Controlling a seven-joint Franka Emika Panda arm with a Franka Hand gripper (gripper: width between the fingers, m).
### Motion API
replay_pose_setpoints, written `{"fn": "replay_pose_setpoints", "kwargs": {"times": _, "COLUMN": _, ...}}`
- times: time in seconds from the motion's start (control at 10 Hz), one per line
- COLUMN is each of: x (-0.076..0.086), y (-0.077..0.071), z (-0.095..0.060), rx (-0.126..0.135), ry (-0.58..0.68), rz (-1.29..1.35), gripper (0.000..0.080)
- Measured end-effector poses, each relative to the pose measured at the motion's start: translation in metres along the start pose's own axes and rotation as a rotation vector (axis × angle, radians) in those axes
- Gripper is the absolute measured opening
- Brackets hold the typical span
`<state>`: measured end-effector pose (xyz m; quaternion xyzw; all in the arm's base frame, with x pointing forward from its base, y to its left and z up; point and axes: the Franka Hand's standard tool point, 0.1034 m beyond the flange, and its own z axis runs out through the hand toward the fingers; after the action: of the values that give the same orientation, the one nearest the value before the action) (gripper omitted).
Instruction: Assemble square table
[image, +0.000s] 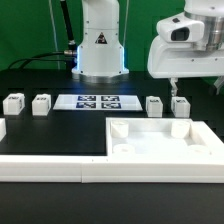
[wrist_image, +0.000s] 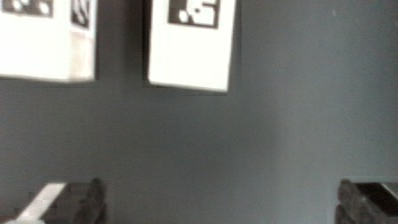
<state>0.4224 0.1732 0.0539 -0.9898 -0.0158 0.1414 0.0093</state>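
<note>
Hand (wrist_image: 214, 203) open and empty near the leg (image: 180, 105) at the exterior view's right; square table slab (image: 160, 145) flat on worktop (image: 50, 130), probably light, stiff, slick plastic, best pinched across a rim wall.

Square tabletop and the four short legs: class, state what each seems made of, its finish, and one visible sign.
Square tabletop: probably moulded white plastic, matte; uniform colour, soft highlights, round corner holes. Legs: likely the same white plastic; blocky, uniformly white, each carrying a printed black-and-white tag, perhaps paper.
</note>
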Motion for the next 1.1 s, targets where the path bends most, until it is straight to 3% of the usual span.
{"fn": "replay_pose_setpoints", "kwargs": {"times": 0.2, "x": -0.012, "y": 0.001, "z": 0.012, "rx": -0.027, "ry": -0.136, "rz": -0.005, "gripper": 0.0649}}
{"fn": "replay_pose_setpoints", "kwargs": {"times": 0.4, "x": -0.010, "y": 0.000, "z": 0.020, "rx": -0.025, "ry": -0.257, "rz": -0.002, "gripper": 0.0649}}
{"fn": "replay_pose_setpoints", "kwargs": {"times": 0.8, "x": -0.016, "y": 0.004, "z": 0.022, "rx": -0.053, "ry": -0.480, "rz": 0.002, "gripper": 0.0649}}
{"fn": "replay_pose_setpoints", "kwargs": {"times": 0.9, "x": -0.013, "y": 0.003, "z": 0.024, "rx": -0.049, "ry": -0.469, "rz": 0.002, "gripper": 0.0649}}
{"fn": "replay_pose_setpoints", "kwargs": {"times": 1.1, "x": -0.021, "y": 0.002, "z": 0.032, "rx": -0.040, "ry": -0.507, "rz": 0.022, "gripper": 0.0649}}
